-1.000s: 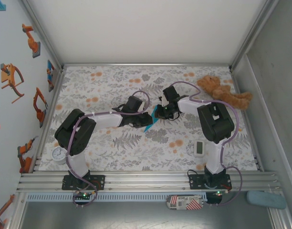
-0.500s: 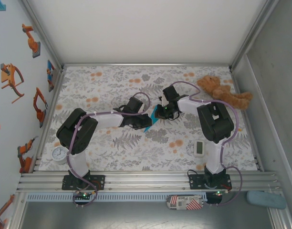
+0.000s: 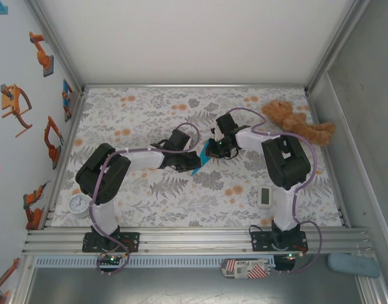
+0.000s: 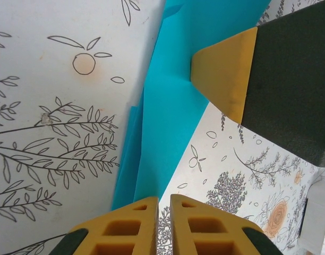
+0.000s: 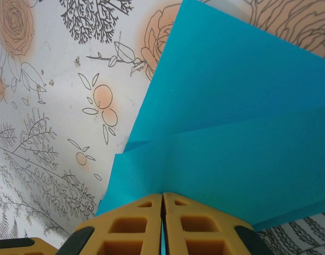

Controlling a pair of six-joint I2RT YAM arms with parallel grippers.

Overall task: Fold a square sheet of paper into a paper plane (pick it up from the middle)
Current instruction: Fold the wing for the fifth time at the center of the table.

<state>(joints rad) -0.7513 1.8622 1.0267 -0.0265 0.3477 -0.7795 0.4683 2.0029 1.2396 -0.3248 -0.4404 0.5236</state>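
Your right gripper (image 5: pixel 162 223) is pinched tight on the square sheet of paper (image 5: pixel 231 133). Your left gripper (image 4: pixel 163 226) is still slightly open at its other end. The paper sits between them, over the middle of the table (image 3: pixel 149 107). It has some folds, but I think it is no plane yet. I see no box or bowl.

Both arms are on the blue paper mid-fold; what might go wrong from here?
1. Once both the left gripper and right gripper pinch the blue paper near its edges, pulling apart may tear it.
2. The layers look unevenly stacked in the right wrist view, so the next crease may come out crooked.
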